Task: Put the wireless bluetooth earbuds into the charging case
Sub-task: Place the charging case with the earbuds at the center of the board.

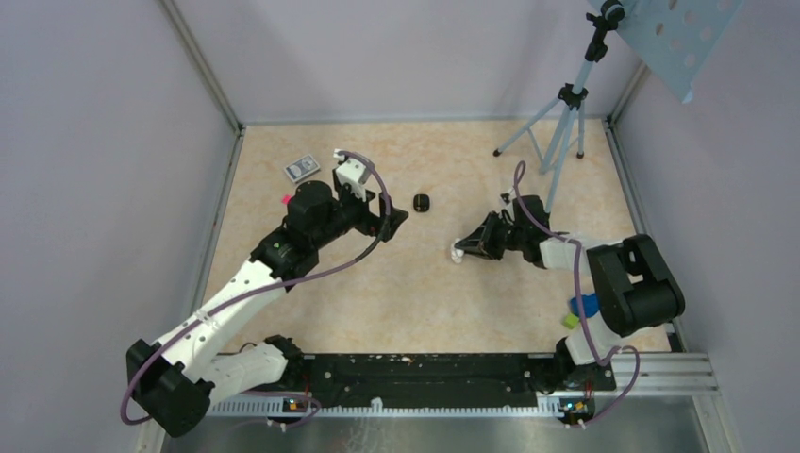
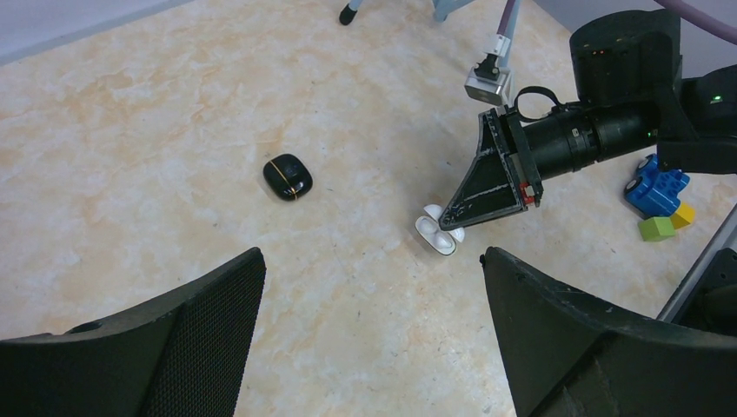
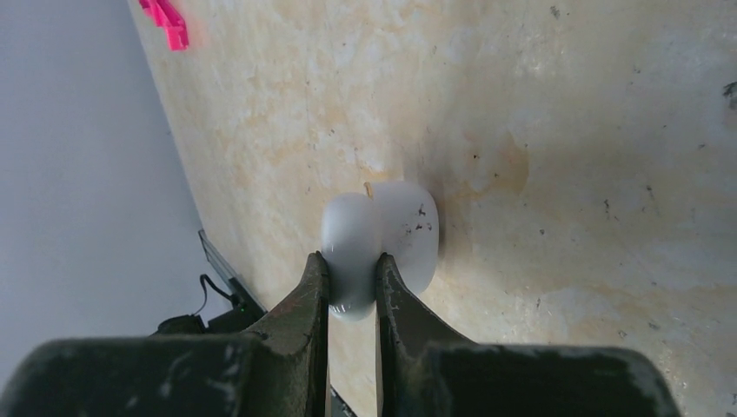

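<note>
A white charging case point(image 2: 434, 235) lies open on the marbled table, and two white earbuds point(image 2: 441, 238) show inside its open half. My right gripper point(image 3: 351, 261) is shut on one rounded half of that case point(image 3: 352, 233); the other half point(image 3: 408, 228) rests against the table. From above, the right gripper point(image 1: 460, 247) reaches left to the case point(image 1: 457, 254). A closed black case point(image 2: 288, 177) with a gold seam lies apart, to the left point(image 1: 423, 203). My left gripper point(image 2: 373, 254) hangs open above bare table, holding nothing, near the black case point(image 1: 396, 223).
A tripod point(image 1: 558, 127) stands at the back right. Blue, green and yellow toy blocks point(image 2: 658, 193) point(image 1: 580, 310) lie by the right arm's base. A small patterned box point(image 1: 302, 168) and a pink piece point(image 1: 285, 199) lie at the back left. Walls enclose the table.
</note>
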Available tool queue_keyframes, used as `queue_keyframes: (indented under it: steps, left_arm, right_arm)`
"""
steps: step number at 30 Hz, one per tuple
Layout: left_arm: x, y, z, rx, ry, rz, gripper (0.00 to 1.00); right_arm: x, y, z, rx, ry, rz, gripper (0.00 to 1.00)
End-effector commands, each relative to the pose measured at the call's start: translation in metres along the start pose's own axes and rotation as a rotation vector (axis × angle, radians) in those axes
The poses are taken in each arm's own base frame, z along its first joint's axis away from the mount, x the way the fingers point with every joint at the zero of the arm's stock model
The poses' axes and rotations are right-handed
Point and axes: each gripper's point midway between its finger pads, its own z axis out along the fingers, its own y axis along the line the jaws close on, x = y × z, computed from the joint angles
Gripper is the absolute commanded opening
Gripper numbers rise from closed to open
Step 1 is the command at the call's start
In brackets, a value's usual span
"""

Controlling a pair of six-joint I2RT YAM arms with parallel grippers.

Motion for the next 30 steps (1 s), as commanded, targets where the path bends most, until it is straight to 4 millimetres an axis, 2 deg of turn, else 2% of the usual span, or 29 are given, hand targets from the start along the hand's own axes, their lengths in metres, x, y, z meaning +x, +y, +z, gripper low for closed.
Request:
queue_keyframes:
  steps: [1, 12, 18, 21, 22, 23, 27, 30]
  left_arm:
    - [-0.024, -0.006, -0.001, 0.029, -0.070, 0.003, 0.99]
    - [-0.023, -0.008, 0.002, 0.043, -0.062, 0.000, 0.99]
    - [-0.020, -0.007, 0.007, 0.044, -0.044, -0.012, 0.99]
    - [-0.015, -0.002, 0.011, 0.023, -0.016, -0.037, 0.99]
    - [-0.012, 0.002, 0.013, 0.007, -0.002, -0.052, 0.99]
    - [-0.008, 0.007, 0.015, -0.008, 0.018, -0.070, 0.99]
    - [0.005, 0.037, 0.018, -0.094, 0.101, -0.185, 0.99]
    - [0.008, 0.070, 0.010, -0.180, 0.125, -0.258, 0.99]
  right_arm:
    - [0.007, -0.022, -0.004, 0.069, -0.020, -0.005, 0.00]
    - [0.005, -0.040, -0.020, 0.119, -0.063, 0.009, 0.00]
    - [-0.007, -0.041, -0.037, 0.212, -0.121, -0.031, 0.43]
    - [-0.019, -0.039, -0.051, 0.283, -0.166, -0.068, 0.55]
    - [-0.024, -0.037, -0.057, 0.307, -0.188, -0.082, 0.70]
    - [-0.030, -0.036, -0.065, 0.340, -0.214, -0.091, 0.81]
    - [-0.052, -0.027, -0.102, 0.455, -0.327, -0.156, 0.85]
    - [-0.071, -0.022, -0.146, 0.591, -0.451, -0.205, 0.86]
